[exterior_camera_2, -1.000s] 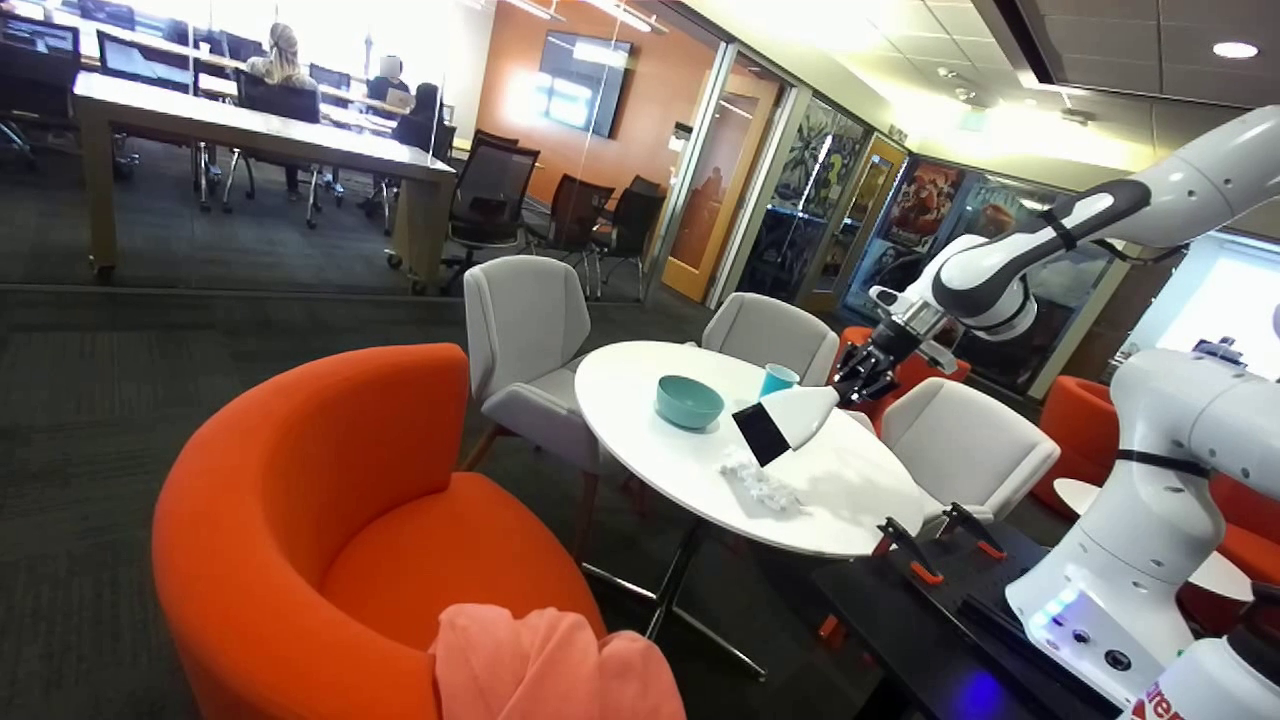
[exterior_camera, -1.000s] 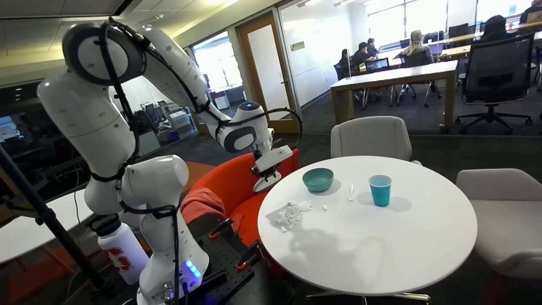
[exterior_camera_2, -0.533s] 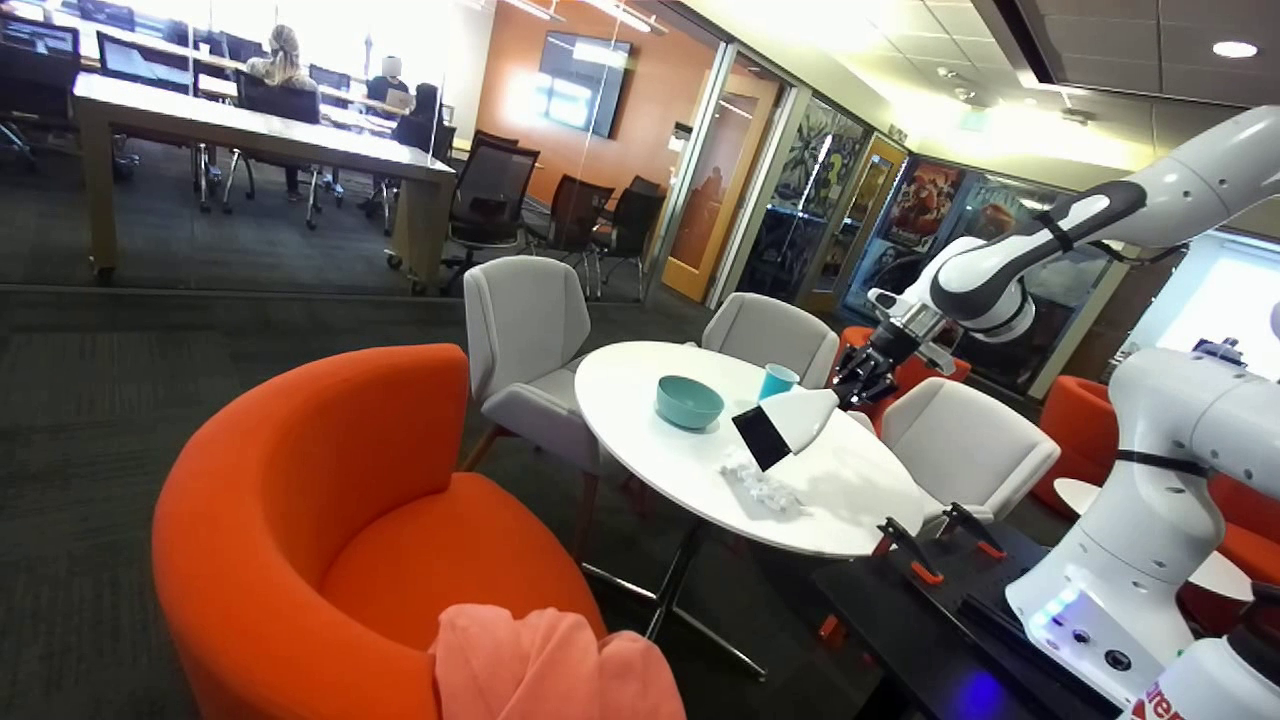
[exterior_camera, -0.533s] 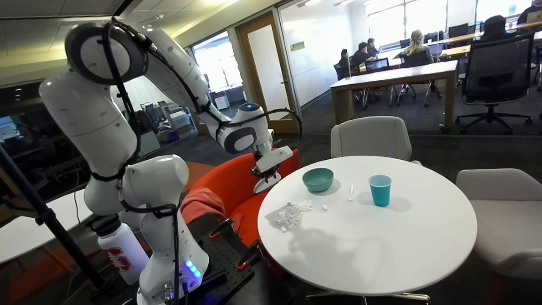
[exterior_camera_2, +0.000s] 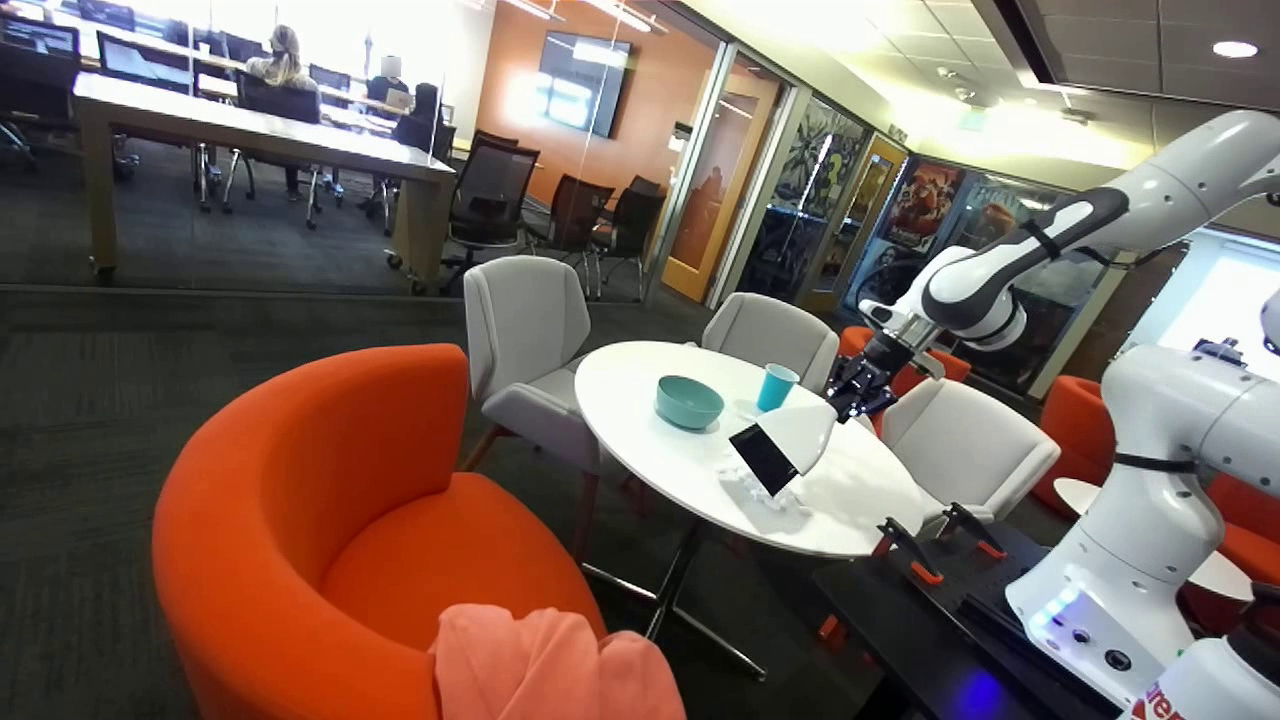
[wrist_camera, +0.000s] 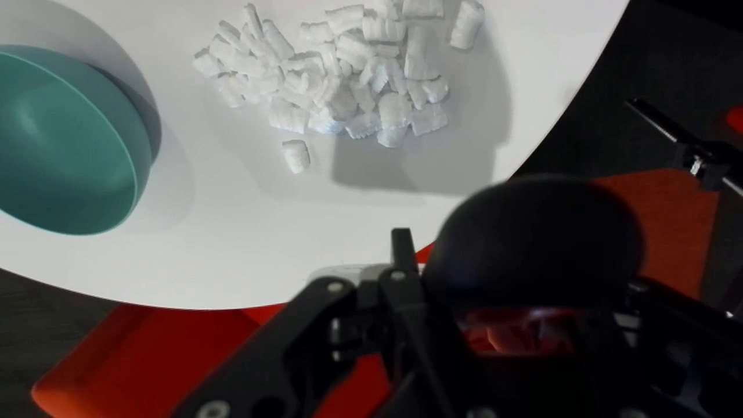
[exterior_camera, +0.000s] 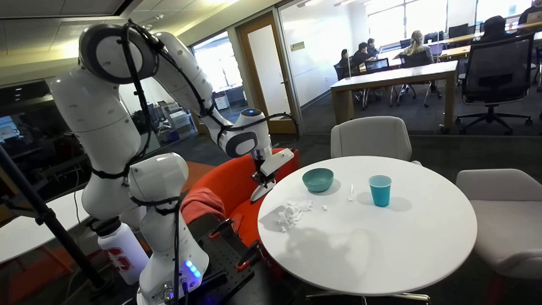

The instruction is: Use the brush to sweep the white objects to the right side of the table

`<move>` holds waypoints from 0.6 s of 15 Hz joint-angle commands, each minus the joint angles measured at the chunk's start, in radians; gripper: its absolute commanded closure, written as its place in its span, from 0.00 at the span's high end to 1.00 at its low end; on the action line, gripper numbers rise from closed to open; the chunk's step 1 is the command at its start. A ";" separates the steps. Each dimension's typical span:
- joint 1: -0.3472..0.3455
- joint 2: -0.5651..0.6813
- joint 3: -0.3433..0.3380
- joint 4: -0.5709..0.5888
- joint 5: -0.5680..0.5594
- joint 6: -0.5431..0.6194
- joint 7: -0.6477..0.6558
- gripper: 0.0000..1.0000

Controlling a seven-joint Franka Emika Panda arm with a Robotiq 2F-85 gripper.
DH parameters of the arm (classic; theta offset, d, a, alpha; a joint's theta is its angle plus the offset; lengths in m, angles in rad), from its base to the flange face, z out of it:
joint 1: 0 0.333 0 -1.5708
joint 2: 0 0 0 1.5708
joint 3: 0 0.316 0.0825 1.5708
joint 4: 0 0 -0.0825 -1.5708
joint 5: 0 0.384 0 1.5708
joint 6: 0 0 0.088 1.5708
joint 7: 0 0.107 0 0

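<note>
In an exterior view, the pincer (exterior_camera: 265, 184) is clamped on the brush (exterior_camera: 260, 193) by the rim of the tabletop (exterior_camera: 381, 237), near the white pieces (exterior_camera: 291, 215); wide bare surface lies beyond, and the bottle (exterior_camera: 123, 242) bears a red emblem (exterior_camera: 118, 259), its writing unreadable. In an exterior view, the brush's tilted black end (exterior_camera_2: 764, 461) partly hides these pieces. In the wrist view, they lie ahead of the pincer, between bowl (wrist_camera: 81, 139) and rim.

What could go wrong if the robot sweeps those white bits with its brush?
The white bits lie near the edge of the table, so the brush might push some off. The teal bowl stands close to them and could get bumped. A long stroke might also tip the blue cup.
</note>
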 commanded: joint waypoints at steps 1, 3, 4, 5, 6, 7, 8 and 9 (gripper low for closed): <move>0.150 0.055 -0.124 0.018 0.007 0.048 -0.023 0.14; 0.229 0.061 -0.206 0.027 0.000 0.046 -0.017 0.14; 0.268 0.064 -0.248 0.033 -0.005 0.038 -0.009 0.14; 0.309 0.063 -0.295 0.035 -0.013 0.037 -0.004 0.14; 0.352 0.061 -0.344 0.040 -0.026 0.034 0.003 0.14; 0.394 0.057 -0.395 0.045 -0.041 0.030 0.012 0.14; 0.435 0.053 -0.443 0.052 -0.058 0.027 0.022 0.14; 0.479 0.046 -0.495 0.059 -0.079 0.026 0.032 0.14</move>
